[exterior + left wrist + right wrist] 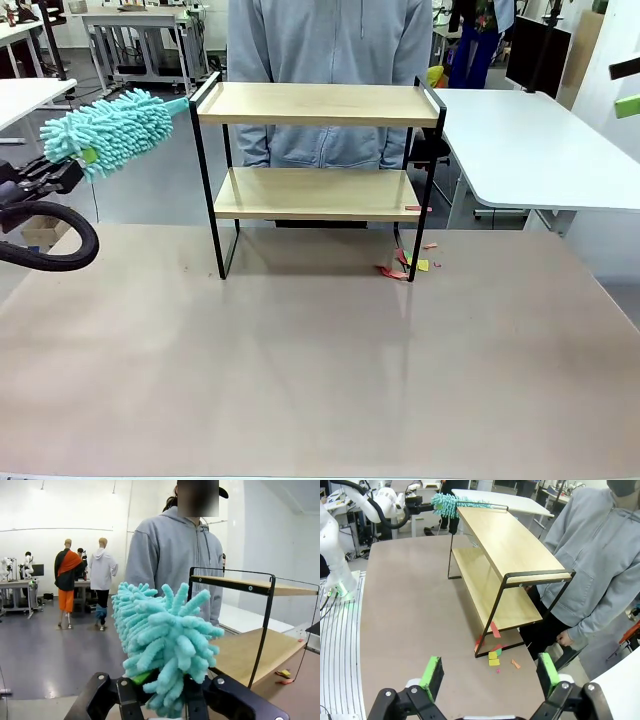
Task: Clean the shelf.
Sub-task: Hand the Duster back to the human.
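The shelf (318,105) stands mid-table, two light boards in a black frame. My left gripper (50,175) is shut on a turquoise fluffy duster (112,130), whose tip reaches the shelf's top left corner. In the left wrist view the duster (165,640) rises from between the shut fingers (125,695), with the shelf (250,585) to its right. My right gripper (490,675) is open and holds nothing, high above the table off the shelf's (505,545) right end. It also shows at the right edge of the front view as the right gripper (626,87).
Small coloured paper scraps (405,263) lie on the table by the shelf's right front leg, and one red scrap (418,208) lies on the lower board. A person in a grey hoodie (330,50) stands right behind the shelf. A white table (530,140) stands at the back right.
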You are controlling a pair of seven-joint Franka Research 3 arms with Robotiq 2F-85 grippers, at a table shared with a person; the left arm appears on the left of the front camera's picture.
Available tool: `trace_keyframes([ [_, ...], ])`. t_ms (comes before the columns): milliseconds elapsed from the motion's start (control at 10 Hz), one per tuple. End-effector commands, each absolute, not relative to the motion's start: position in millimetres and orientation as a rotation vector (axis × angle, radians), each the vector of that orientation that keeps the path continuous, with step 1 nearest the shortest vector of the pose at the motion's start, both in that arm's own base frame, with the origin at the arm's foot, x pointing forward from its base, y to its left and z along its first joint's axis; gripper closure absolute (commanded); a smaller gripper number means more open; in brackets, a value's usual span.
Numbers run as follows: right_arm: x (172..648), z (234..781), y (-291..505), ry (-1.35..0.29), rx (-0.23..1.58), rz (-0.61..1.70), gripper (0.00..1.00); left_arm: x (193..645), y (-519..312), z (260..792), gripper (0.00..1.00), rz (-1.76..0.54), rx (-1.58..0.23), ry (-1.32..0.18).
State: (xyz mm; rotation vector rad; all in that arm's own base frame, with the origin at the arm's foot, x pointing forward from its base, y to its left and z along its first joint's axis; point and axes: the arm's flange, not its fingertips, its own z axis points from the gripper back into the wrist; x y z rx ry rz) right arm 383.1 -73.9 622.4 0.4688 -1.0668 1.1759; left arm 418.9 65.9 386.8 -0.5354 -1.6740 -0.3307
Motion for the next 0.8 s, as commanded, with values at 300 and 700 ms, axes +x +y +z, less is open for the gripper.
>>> trace_keyframes([
  [300, 382.8, 625.8, -76.0, -1.060, 0.470, 1.188, 0.00, 413.6, 74.1, 396.8, 0.87, -0.356, -0.540, -1.663],
  [700, 382.8, 625.8, -76.0, -1.060, 0.470, 1.188, 0.00, 413.6, 74.1, 396.8, 0.87, -0.356, -0.540, -1.663],
])
